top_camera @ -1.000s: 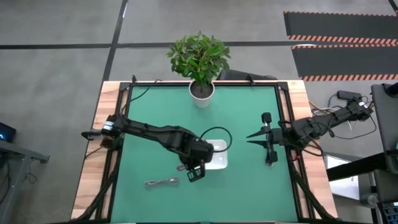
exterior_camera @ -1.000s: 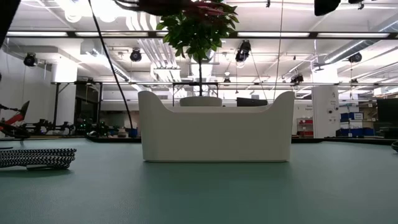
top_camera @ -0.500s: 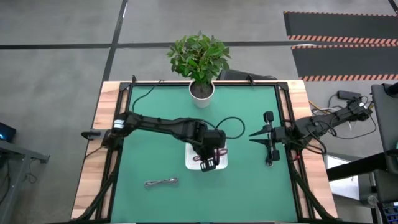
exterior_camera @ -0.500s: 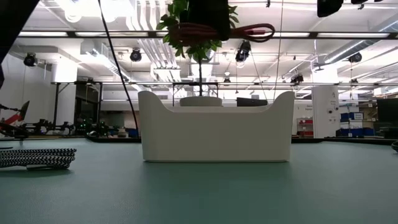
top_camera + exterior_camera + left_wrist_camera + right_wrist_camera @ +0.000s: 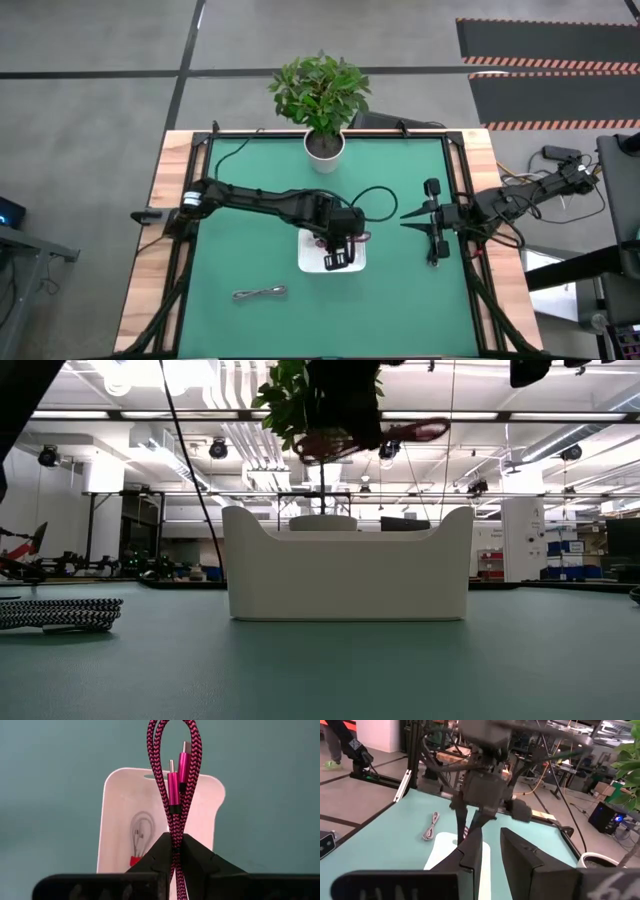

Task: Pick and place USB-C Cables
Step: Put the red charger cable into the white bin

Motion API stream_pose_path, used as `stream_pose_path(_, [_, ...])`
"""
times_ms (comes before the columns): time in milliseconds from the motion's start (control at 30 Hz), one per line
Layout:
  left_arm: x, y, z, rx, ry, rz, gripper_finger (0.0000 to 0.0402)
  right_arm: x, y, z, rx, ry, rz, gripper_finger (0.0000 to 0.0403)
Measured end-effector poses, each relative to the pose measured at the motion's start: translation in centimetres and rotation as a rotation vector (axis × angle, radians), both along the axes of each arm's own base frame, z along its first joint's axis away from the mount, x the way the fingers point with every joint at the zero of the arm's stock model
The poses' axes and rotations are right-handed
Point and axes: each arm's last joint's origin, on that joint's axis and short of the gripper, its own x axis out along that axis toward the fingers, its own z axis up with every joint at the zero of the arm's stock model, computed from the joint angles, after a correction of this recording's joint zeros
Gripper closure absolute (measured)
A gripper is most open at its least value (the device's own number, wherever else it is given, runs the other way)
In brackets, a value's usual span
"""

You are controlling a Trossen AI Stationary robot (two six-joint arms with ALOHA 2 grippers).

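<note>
the left gripper point(image 5: 338, 256) hangs over the white tray point(image 5: 310, 262), near the middle of the table point(image 5: 250, 190), and its fingers point(image 5: 161, 851) are pinched tight on the magenta-pink cable point(image 5: 174, 785). that cable sits doubled in a loop between the fingers, both metal plugs lying side by side within the loop, the whole bundle up in the air above the tray. from table height the pink loop point(image 5: 405, 432) sticks out sideways above the tray's rim point(image 5: 348, 572), clear of it, not touching.

down inside the tray, a white-grey cable point(image 5: 140, 831) lies coiled on the floor, with something red beside it, too small to make out. the grey-brown cable point(image 5: 260, 293) lies alone on the green mat, nearer the table's front edge and toward its left side, well apart from the tray.

the right gripper point(image 5: 413, 217) waits by the right edge of the table, its two fingers point(image 5: 470, 851) parted with a clear gap, gripping nothing. a potted plant point(image 5: 322, 100) stands at the middle of the far edge.
</note>
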Motion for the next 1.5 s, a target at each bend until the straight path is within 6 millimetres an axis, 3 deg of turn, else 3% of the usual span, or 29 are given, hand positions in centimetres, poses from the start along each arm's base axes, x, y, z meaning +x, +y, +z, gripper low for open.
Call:
stream_pose_path(633, [-0.4,0.1,-6.5,0.056,0.111,-0.087,0.0389,0.0,0.0,-0.2,-0.003,0.015,-0.002,0.0344])
stream_pose_path(800, [-0.6,0.1,-7.5,0.057,0.122,-0.088,0.0389,0.0,0.0,-0.2,-0.003,0.015,-0.003,0.0344])
stream_pose_path(1500, [-0.6,0.0,-8.2,0.035,0.123,-0.041,0.0389,0.0,-0.2,-0.3,0.006,0.030,-0.056,0.0344])
